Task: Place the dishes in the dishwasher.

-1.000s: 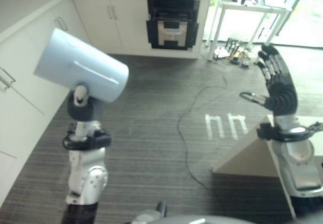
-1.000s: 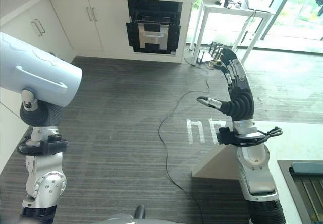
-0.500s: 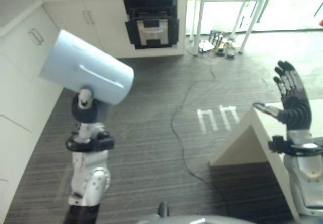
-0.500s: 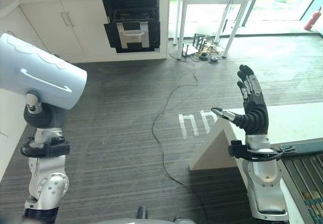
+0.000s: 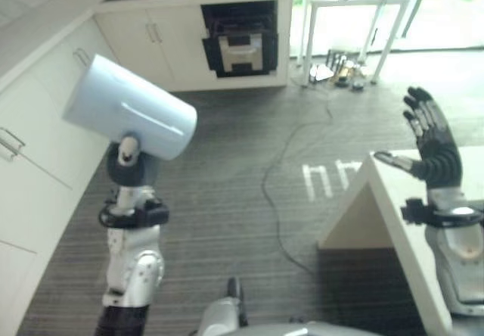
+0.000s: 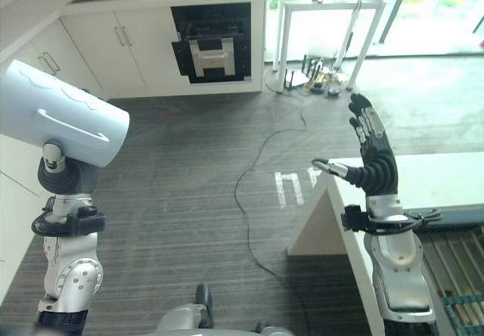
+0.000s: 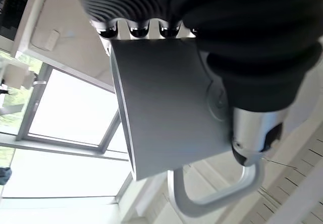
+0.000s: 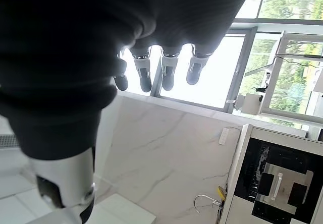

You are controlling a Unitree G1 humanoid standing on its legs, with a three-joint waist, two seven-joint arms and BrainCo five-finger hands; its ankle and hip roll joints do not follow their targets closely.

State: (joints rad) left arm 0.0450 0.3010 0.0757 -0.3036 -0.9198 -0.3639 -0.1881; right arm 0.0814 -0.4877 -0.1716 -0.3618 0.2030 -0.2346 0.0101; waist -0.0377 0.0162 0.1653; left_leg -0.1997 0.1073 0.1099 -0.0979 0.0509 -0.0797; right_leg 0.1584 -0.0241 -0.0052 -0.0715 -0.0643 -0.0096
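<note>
At far left, the left hand [image 7: 217, 47] is raised, though well below head-camera height, and grips a pale blue mug [image 5: 130, 109], fingers and thumb curled round its wall. The mug lies tilted, its open mouth turned toward the white cabinets [image 5: 45, 124] on the robot's left and its base pointing toward the middle of the room; the left wrist view shows the mug's handle [image 7: 217, 196] looping free beside the thumb, not threaded by any finger. Holding the body rather than the handle probably gives a firmer clamp for carrying, and the high carry keeps the mug clear of the cabinet fronts (a judgement, not something visible).

Across the striped grey floor [image 5: 227, 200], in the far counter run, stands the dishwasher [image 5: 240, 37], its dark cavity exposed and its door panel apparently dropped forward. It is well apart from the mug, so the placing step has not yet begun; the approach is the step in hand.

To the right of the dishwasher is a white side table [image 5: 355, 3] by the window. Nearer, a white counter corner [image 5: 378, 207] juts into view.

At far right, the right hand [image 6: 370, 162] is held upright above that counter, fingers straight and spread, thumb out, grasping nothing. It is likely kept free for balance or for steadying the rack later.
</note>
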